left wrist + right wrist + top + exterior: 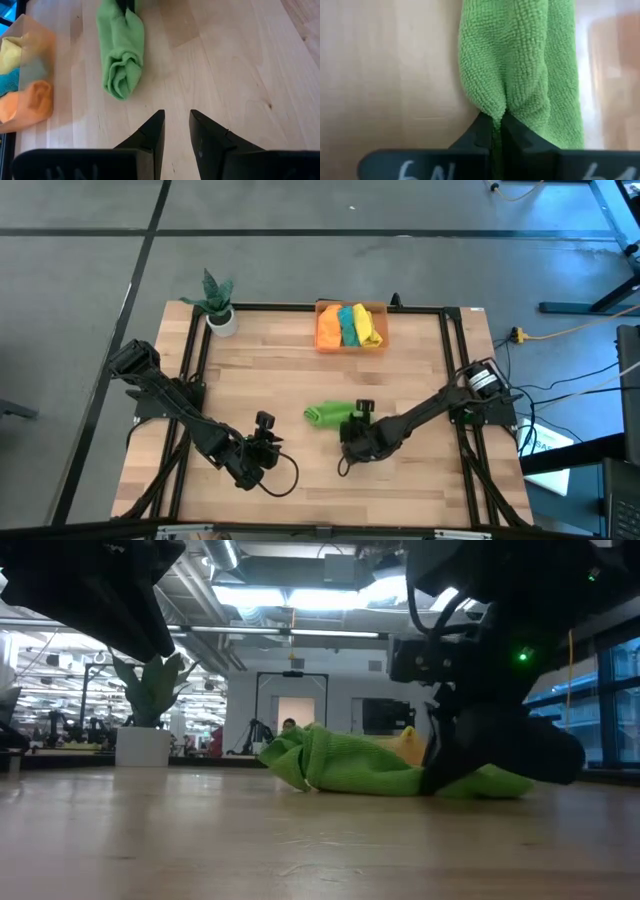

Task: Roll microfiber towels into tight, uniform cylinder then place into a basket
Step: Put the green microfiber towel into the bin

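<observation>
Right claw (498,131) was down on the desk (420,370) just right of centre in the high view, fingers pressed together and pinching a fold of the light green towel (328,413). The right wrist view showed the cloth bunched up between the two dark fingertips, nearly no gap between them. In the low view the right claw (440,775) stood right of the middle of the green roll (350,765), which lay flat on the wood at mid-frame.

The green towel was loosely rolled, lying lengthwise; its free end showed a spiral in the left wrist view (121,82). It sat at the middle of the desk in the high view, well apart from the basket.

Left claw (176,131) sat at lower centre-left of the high view (265,442), fingers spread a little, holding nothing, pointed toward the green towel's free end and near it but not touching.

Basket (351,327) was at the top centre edge of the desk in the high view, translucent orange, with three rolled towels side by side in it: orange (328,327), teal (349,325), yellow (368,325). In the left wrist view it showed at the left edge.

White pot with green plant (219,305) stood at the desk's upper left corner.
</observation>
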`<state>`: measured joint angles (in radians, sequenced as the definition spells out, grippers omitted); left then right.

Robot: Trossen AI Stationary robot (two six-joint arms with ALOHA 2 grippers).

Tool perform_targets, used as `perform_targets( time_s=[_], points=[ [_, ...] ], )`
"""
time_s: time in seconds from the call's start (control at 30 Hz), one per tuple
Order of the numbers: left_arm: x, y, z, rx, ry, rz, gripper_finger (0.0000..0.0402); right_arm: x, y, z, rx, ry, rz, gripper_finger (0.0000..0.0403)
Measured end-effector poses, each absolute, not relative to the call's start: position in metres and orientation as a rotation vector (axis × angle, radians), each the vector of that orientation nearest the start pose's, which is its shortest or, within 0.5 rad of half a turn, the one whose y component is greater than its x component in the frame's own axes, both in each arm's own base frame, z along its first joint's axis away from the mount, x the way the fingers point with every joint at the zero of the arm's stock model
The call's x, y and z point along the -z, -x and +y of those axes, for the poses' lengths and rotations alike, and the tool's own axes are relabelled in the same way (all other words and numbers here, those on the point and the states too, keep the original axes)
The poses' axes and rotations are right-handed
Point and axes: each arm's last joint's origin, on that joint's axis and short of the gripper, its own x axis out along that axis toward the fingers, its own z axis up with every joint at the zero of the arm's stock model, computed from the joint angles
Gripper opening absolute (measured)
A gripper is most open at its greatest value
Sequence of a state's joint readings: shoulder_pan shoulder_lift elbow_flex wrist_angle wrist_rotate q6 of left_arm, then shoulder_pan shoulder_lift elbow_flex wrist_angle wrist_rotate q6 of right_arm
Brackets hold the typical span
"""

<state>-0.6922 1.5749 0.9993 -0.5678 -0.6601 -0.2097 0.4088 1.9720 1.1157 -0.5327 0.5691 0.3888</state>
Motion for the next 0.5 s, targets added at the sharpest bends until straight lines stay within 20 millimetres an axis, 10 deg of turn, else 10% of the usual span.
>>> perform_targets(
  time_s=[0.5],
  points=[
    [-0.202,-0.24,-0.176,-0.063,-0.521,0.881,0.008,-0.159,-0.336,0.102,0.571,0.564,1.26,0.0011]
  ],
)
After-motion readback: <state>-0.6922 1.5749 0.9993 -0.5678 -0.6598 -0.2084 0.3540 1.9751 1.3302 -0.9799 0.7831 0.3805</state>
